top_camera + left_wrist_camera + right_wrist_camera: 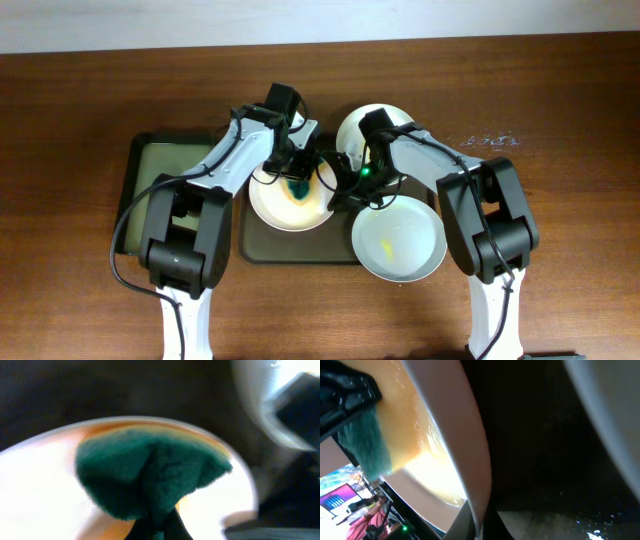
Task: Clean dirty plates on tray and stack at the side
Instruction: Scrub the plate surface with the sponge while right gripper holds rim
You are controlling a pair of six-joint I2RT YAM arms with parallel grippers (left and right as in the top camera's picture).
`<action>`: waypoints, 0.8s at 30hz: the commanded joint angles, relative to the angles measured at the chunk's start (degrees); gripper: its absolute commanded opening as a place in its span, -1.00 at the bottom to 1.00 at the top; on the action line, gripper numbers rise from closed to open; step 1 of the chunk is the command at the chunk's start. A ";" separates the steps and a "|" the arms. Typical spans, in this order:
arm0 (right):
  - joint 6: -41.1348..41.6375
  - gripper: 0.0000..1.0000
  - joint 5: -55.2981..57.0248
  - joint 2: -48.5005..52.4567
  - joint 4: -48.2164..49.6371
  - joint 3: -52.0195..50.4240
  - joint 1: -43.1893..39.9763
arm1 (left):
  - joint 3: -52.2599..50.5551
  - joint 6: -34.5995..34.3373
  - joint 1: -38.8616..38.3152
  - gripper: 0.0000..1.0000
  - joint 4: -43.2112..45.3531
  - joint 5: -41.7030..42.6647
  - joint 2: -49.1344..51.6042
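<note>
Well, at the far left of the desk lies a small tray with a greenish inside, and the left arm reaches over it toward the middle. The left fingers are pinched tight on a green-and-yellow sponge, which presses into the wiped plate. In the left wrist view the sponge bunches out above the fingers and lies on the plate's pale inside, with its orange-yellow layer showing behind the green. That plate sits on the left part of the big dark tray, whose near rim shows below it.

Just right of the sponge, the right fingers are closed on the wiped plate's right rim. In the right wrist view that rim runs down between them, with the yellowish inside and the sponge to its left.

Behind the right fingers is the back plate, white and partly hidden by the right arm. Nearer and to the right lies the front plate, with faint yellow smears inside. Those two do not both rest fully on the tray: the front one hangs past its near edge.
</note>
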 commanded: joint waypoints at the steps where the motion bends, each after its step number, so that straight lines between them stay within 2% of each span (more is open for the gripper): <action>1: -3.74 -0.91 4.39 2.32 0.44 -1.73 1.84 | 0.20 2.75 0.52 -1.00 7.13 12.57 1.44; 2: -3.74 -0.92 4.39 2.32 0.44 -1.73 1.84 | 0.20 1.42 0.98 -1.00 9.46 10.40 1.44; 3: -3.74 -0.91 4.39 2.32 0.44 -1.73 1.84 | 0.20 -1.40 1.51 -1.00 12.07 4.48 1.44; 5: -3.74 -0.91 4.39 2.32 0.44 -1.73 1.84 | 0.20 -7.65 2.03 -1.00 14.32 -13.09 1.44; 7: -3.74 -0.91 4.42 2.32 0.44 -1.73 1.84 | 0.20 -15.39 2.03 -1.00 12.31 -37.75 1.44; 9: -3.74 -0.91 4.42 2.32 0.52 -1.73 1.84 | 0.20 -18.80 2.03 -1.00 7.89 -48.83 1.44; 10: -3.74 -0.92 4.39 2.32 0.70 -1.73 1.84 | 0.20 -18.75 2.03 -1.00 5.31 -48.43 1.44; 12: -3.72 -0.91 4.39 2.32 0.85 -1.73 1.84 | 0.20 -15.26 1.88 -1.00 0.11 -42.58 1.44; 14: -3.72 -0.91 4.39 2.32 0.85 -1.73 1.84 | 0.20 -5.73 1.70 -1.00 -5.64 -27.21 1.44; 16: -3.50 -0.91 4.39 2.32 0.85 -1.73 1.84 | 0.20 7.93 1.73 -1.00 -11.67 -9.46 1.44; 19: -3.50 -0.92 4.39 2.32 0.85 -1.73 1.84 | 0.20 20.55 1.77 -1.00 -18.62 3.61 1.44; 22: -2.86 -0.92 4.42 2.32 0.90 -1.73 1.79 | 0.20 22.03 1.77 -1.00 -20.85 7.85 1.44; 24: -2.89 -0.91 4.42 2.32 0.87 -1.73 1.79 | 0.20 19.78 1.77 -1.00 -18.60 8.31 1.44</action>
